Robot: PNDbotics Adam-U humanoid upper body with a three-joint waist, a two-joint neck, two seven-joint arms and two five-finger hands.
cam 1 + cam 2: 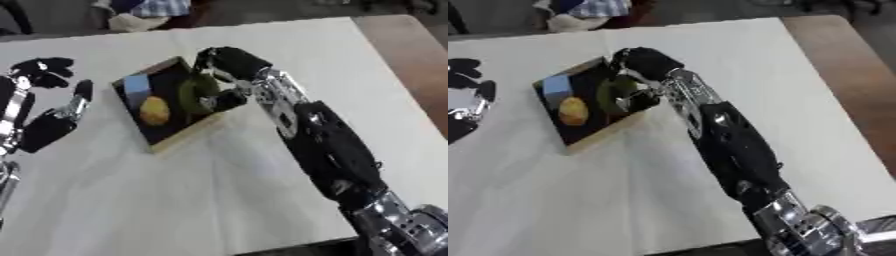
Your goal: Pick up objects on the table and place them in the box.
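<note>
A shallow dark box (188, 134) with pale wooden sides lies askew on the white table. Inside it rest a yellow-orange rounded object (154, 110) and a light blue one (137, 85) near the far corner. My right hand (226, 62) reaches over the box's right side with its fingers curled round a green rounded object (196, 92), which sits just inside the box. My left hand (44, 70) hangs at the left edge of the table, fingers relaxed and holding nothing.
The white table (175, 200) spreads around the box. A brown strip (398, 45) runs along its right side. At the far edge, a person's checked clothing (157, 7) shows.
</note>
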